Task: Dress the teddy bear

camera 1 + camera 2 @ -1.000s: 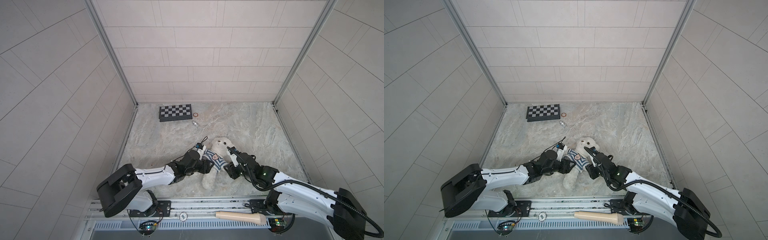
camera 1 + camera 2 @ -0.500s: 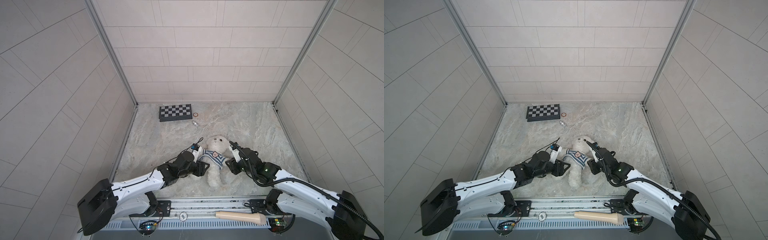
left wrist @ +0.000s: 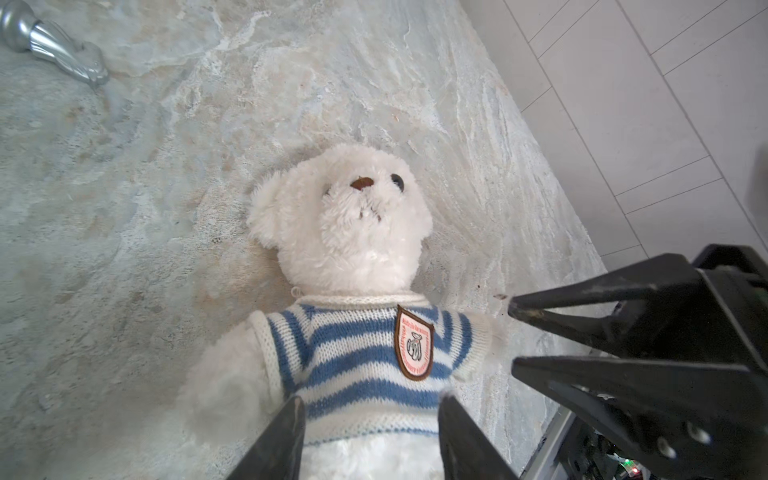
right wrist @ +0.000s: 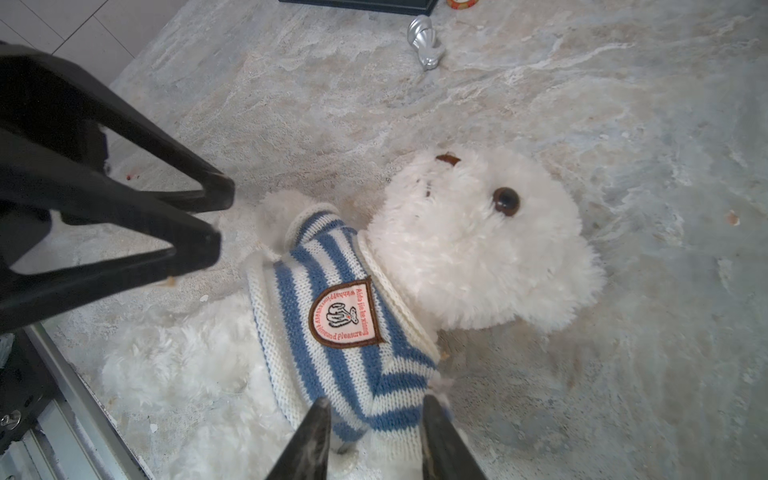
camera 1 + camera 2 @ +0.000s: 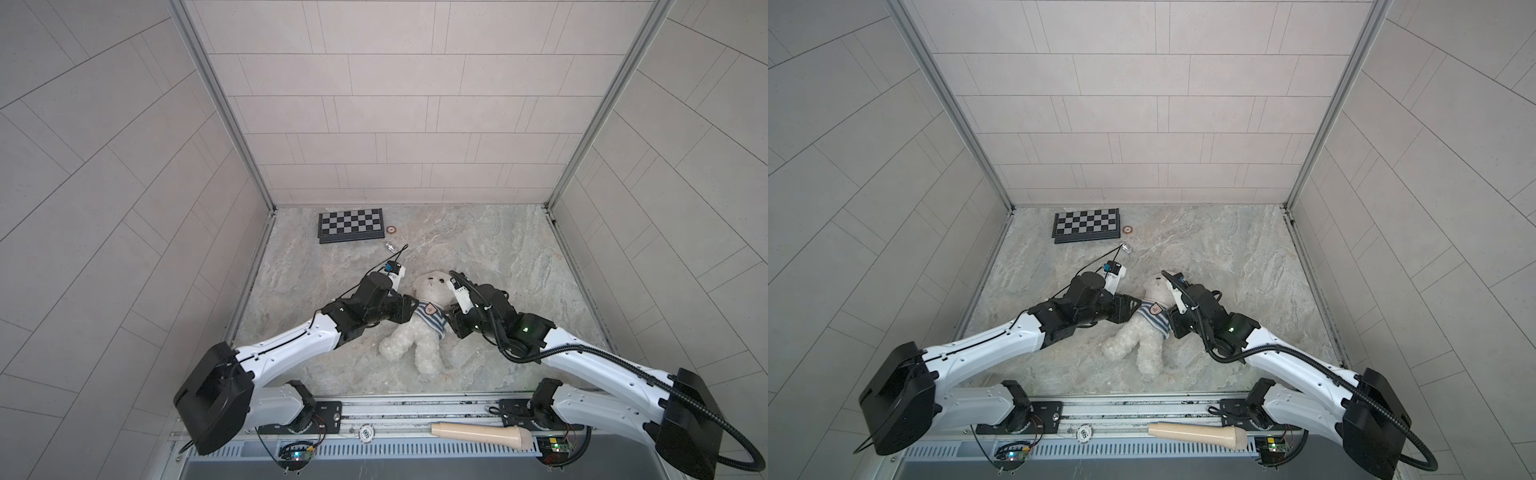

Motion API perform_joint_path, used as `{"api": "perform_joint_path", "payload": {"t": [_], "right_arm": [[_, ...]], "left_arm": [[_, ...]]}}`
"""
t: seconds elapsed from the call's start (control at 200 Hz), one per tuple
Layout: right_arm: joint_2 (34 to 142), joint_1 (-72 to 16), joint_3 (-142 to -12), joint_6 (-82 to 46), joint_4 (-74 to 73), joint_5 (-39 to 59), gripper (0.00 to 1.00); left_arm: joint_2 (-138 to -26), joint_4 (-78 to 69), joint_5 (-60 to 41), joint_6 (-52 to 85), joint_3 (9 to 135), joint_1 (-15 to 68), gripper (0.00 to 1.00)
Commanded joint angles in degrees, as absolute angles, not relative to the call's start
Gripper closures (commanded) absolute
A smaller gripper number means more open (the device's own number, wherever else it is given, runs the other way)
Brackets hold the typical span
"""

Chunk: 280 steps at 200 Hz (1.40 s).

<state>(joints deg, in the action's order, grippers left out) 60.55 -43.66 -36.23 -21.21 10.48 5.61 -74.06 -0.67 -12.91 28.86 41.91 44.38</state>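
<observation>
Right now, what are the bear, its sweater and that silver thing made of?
The bear looks like soft white plush: fluffy pile. The sweater is knitted yarn, blue and cream stripes, stitches showing, patch sewn on. The silver thing is smooth and glinting: metal or metallic-coated plastic, can't tell which.

Supine white teddy bear [image 5: 417, 339], striped sweater [image 5: 428, 318]

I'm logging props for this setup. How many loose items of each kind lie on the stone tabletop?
Fluffy white plush teddy bear, wearing blue-striped knit sweater: 1
Black-and-white folding chessboard: 1
Silver metallic chess piece: 1
Small red-rimmed round disc: 1
Total: 4
</observation>
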Motion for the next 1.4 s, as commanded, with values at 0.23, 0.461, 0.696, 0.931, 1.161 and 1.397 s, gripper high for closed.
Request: {"api": "perform_joint_path", "payload": {"t": [0.23, 0.461, 0.696, 0.931, 1.161, 1.397], "right_arm": [[65.7, -44.9, -33.3, -23.1, 2.9, 7.4, 0.69], [66.0, -44.7, -31.6, -23.3, 2.5, 6.8, 0.74], [64.6, -44.2, -29.5, -23.6, 2.5, 6.0, 0.76], [63.1, -44.2, -30.2, -23.6, 4.5, 6.5, 0.76], [59.7, -44.6, -30.4, -24.3, 6.2, 6.6, 0.72], [59.8, -44.7, -27.7, -25.3, 4.3, 7.2, 0.73]], "left_arm": [[-81.7, -4.1, -16.5, 28.0, 42.9, 44.3, 0.48], [-81.7, -5.4, -17.0, 28.6, 39.8, 45.9, 0.51], [-81.9, -8.8, -16.4, 31.3, 36.6, 49.0, 0.53], [-80.8, -11.6, -15.7, 33.9, 33.2, 51.4, 0.54], [-79.0, -11.8, -15.0, 34.5, 31.1, 52.8, 0.48], [-71.7, -10.6, -18.7, 34.3, 30.1, 52.6, 0.40]]}}
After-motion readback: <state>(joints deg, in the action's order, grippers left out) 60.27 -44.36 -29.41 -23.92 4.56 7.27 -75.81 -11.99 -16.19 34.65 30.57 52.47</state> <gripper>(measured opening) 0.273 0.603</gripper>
